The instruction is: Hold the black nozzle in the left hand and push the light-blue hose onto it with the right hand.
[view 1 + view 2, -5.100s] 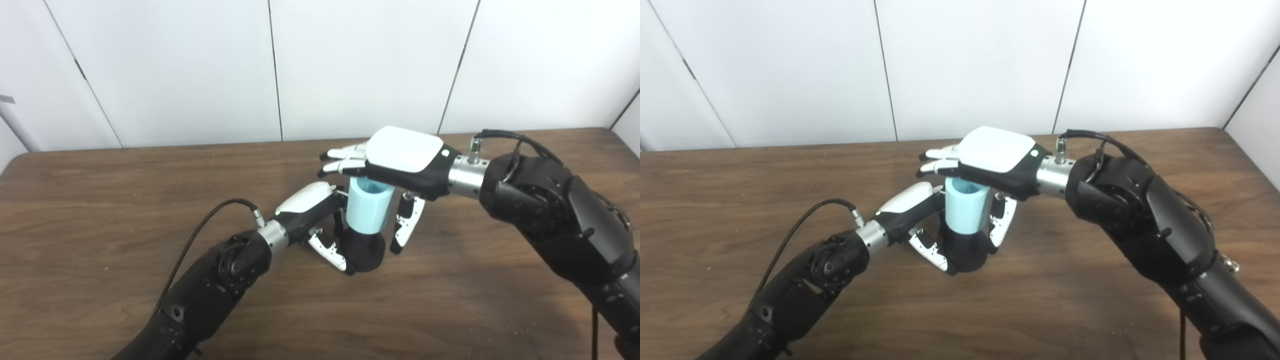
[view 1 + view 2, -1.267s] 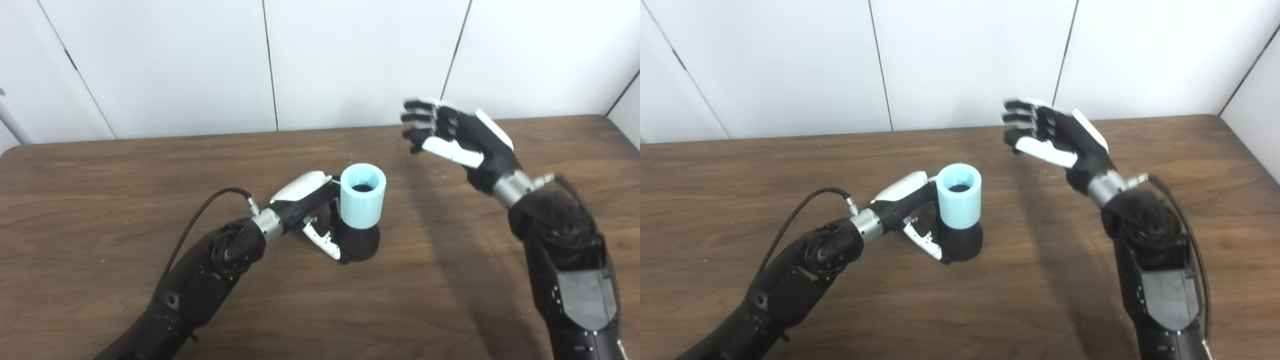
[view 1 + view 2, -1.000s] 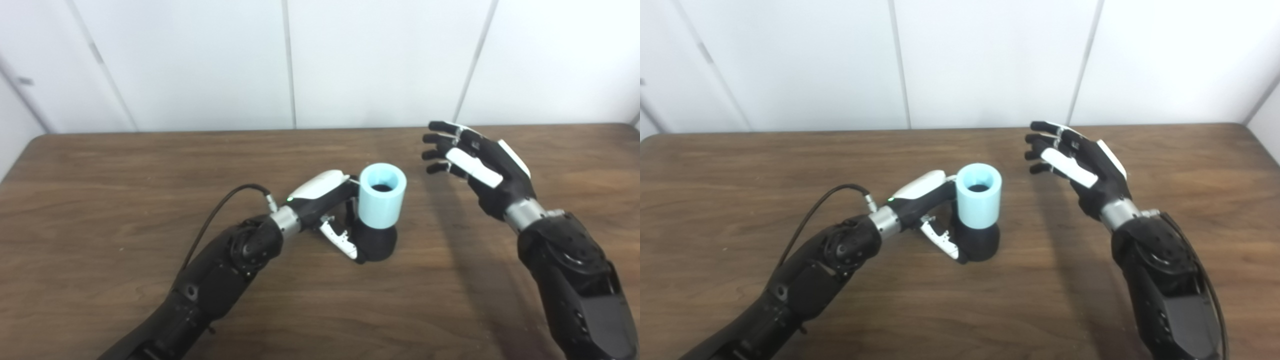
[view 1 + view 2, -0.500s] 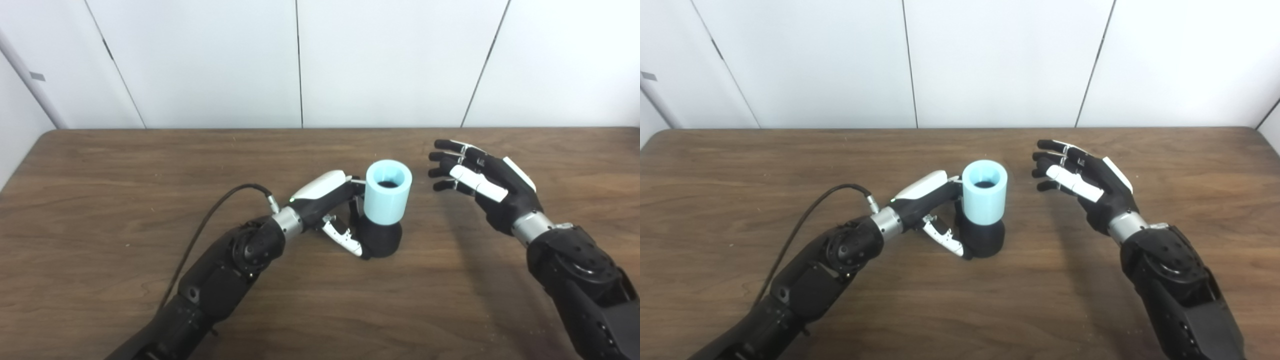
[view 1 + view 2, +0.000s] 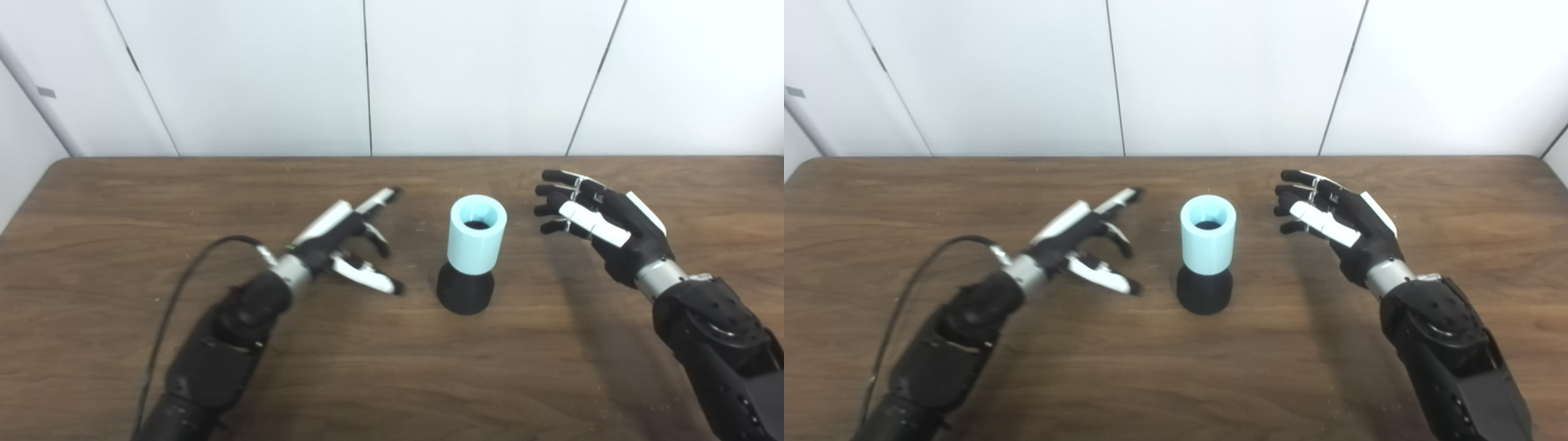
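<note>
you've got bare counter (image 5: 122, 202) all round, its edges well away. the light-blue hose (image 5: 476, 237) stands upright on the black nozzle (image 5: 465, 289) mid-counter, long axis vertical, mouth up. your left hand (image 5: 343, 245) and right hand (image 5: 603, 223) flank it, both clear, fingers spread, holding nothing.

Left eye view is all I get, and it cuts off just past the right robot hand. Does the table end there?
Observer: No. In the right eye view the table runs on past the right robot hand to a far right corner against a side wall.
Operator: The left robot hand looks clear of the black nozzle. Does that angle agree?
Observer: Yes. From there, wood shows between the left robot hand and the black nozzle. The light-blue hose sits upright on the nozzle, and neither hand touches it.
</note>
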Robot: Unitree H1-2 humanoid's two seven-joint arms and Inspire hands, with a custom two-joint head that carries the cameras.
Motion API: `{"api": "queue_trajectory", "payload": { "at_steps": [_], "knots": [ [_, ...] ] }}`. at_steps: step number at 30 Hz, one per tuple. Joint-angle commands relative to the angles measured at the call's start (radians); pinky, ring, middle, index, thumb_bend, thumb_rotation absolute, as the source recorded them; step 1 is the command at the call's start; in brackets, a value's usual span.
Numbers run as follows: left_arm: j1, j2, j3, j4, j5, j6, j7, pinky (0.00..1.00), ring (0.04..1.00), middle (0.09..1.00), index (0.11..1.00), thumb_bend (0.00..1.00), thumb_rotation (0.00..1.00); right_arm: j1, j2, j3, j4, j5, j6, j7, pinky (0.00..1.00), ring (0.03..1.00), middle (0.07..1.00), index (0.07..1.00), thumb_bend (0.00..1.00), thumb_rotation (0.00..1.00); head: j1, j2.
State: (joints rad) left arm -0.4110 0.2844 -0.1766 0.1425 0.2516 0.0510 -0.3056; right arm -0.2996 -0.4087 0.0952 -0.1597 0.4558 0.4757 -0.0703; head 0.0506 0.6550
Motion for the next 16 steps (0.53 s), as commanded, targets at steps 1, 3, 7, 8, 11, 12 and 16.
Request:
{"api": "queue_trajectory", "payload": {
  "at_steps": [1, 3, 7, 8, 11, 12, 16],
  "knots": [
    [0.001, -0.036, 0.058, -0.042, -0.069, -0.037, 0.059, 0.85, 0.879, 0.880, 0.912, 0.68, 0.07, -0.022, 0.000, -0.027, -0.027, -0.025, -0.007, 0.017, 0.54, 0.660, 0.758, 0.772, 0.53, 0.35, -0.007, -0.005],
    [0.019, -0.075, 0.108, -0.052, -0.119, -0.032, 0.090, 0.75, 0.801, 0.806, 0.854, 0.63, 0.07, -0.018, 0.008, -0.038, -0.032, -0.044, -0.008, 0.027, 0.55, 0.663, 0.760, 0.772, 0.53, 0.34, -0.015, -0.012],
    [0.052, -0.175, 0.216, -0.101, -0.270, 0.026, 0.142, 0.60, 0.691, 0.711, 0.786, 0.57, 0.08, -0.010, 0.022, -0.058, -0.046, -0.096, -0.016, 0.046, 0.57, 0.670, 0.754, 0.770, 0.54, 0.34, -0.024, -0.018],
    [0.058, -0.193, 0.235, -0.116, -0.297, 0.038, 0.149, 0.59, 0.681, 0.705, 0.775, 0.57, 0.10, -0.008, 0.027, -0.056, -0.045, -0.122, -0.024, 0.048, 0.58, 0.671, 0.752, 0.770, 0.54, 0.32, -0.029, -0.020],
    [0.066, -0.204, 0.249, -0.134, -0.304, 0.021, 0.163, 0.60, 0.673, 0.695, 0.760, 0.61, 0.23, 0.003, 0.041, -0.041, -0.033, -0.216, -0.075, 0.054, 0.57, 0.677, 0.762, 0.768, 0.56, 0.31, -0.036, -0.027],
    [0.067, -0.199, 0.245, -0.132, -0.291, 0.006, 0.167, 0.61, 0.677, 0.693, 0.758, 0.64, 0.29, 0.007, 0.047, -0.040, -0.027, -0.242, -0.094, 0.055, 0.56, 0.684, 0.766, 0.770, 0.57, 0.31, -0.036, -0.027],
    [0.063, -0.182, 0.236, -0.118, -0.276, -0.029, 0.167, 0.64, 0.708, 0.704, 0.755, 0.69, 0.38, 0.013, 0.099, -0.087, 0.005, -0.263, -0.162, 0.052, 0.58, 0.692, 0.772, 0.775, 0.59, 0.31, -0.047, -0.038]
  ]
}}
